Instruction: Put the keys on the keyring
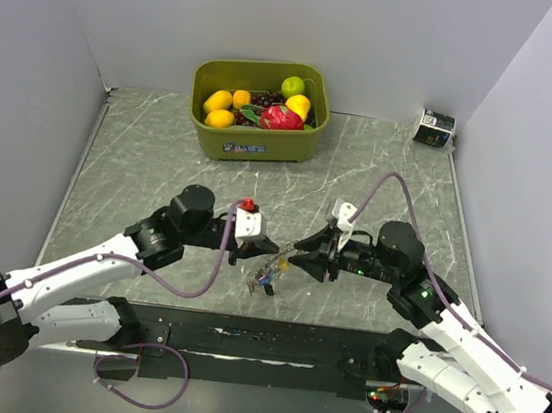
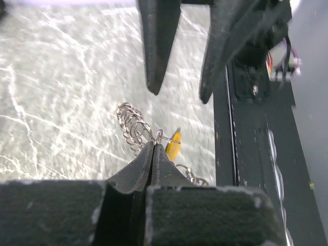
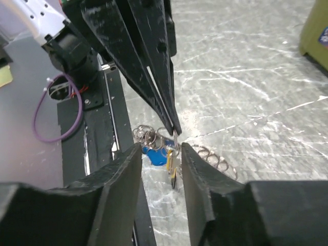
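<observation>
My left gripper (image 1: 272,256) is shut on a thin metal ring of the keyring bunch (image 1: 265,277), which hangs well above the table. In the left wrist view its closed tips (image 2: 152,146) pinch the ring beside a yellow-headed key (image 2: 175,144) and a chain of rings (image 2: 130,124). In the right wrist view a blue-headed key (image 3: 155,155), a yellow key (image 3: 173,171) and loose rings (image 3: 146,136) dangle below the left fingertips (image 3: 174,125). My right gripper (image 3: 160,151) is open, facing the left one, its fingers either side of the bunch and touching nothing.
A green bin (image 1: 254,139) of fruit stands at the back centre. A small black box (image 1: 434,127) sits at the back right corner. A black strip (image 1: 259,346) runs along the near table edge, below the hanging keys.
</observation>
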`<state>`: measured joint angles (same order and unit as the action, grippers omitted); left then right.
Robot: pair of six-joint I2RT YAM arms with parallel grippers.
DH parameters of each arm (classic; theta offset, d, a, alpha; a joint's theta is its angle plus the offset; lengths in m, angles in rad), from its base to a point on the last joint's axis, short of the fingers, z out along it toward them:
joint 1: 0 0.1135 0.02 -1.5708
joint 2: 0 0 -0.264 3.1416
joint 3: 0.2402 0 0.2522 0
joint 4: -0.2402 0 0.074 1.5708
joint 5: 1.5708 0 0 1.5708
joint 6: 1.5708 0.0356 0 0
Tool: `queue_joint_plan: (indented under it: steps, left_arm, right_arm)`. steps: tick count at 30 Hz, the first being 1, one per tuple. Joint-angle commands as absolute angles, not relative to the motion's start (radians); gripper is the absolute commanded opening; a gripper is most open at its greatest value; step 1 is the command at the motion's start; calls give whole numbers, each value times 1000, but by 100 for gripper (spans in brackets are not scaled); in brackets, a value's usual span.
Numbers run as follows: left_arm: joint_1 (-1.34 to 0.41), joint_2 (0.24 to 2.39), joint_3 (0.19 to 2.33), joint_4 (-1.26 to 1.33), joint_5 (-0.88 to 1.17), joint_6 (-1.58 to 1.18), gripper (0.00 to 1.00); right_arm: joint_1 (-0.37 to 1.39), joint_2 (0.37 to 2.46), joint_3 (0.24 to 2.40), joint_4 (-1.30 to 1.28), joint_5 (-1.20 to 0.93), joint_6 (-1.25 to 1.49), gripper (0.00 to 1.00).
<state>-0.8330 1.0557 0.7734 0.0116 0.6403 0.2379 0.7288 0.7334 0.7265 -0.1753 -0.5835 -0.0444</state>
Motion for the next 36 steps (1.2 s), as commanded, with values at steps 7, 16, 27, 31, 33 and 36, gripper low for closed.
queue_joint_plan:
  steps: [7,16,27,31,33,36]
  left_arm:
    - [-836,931,598,570,572,26,1]
    - [-836,914,495,886,597,-98,1]
    - [-836,969,526,945,683,-129,1]
    - [-836,979,537,931,695,-124,1]
    - [-835,982,541,923,699,-120,1]
    - [-836,985,548,920,706,-118,1]
  right_arm:
    - [716,672,696,-101,-540,-23,55]
    - [713,686,695,-94,-571,-28,66]
    - [713,687,692,-78,-558,-21,69]
    - [713,670,683,-68,-551,-21,69]
    - [713,664,681,-55,-561,-17,68]
    - [713,678,681,-52,-578,-20,60]
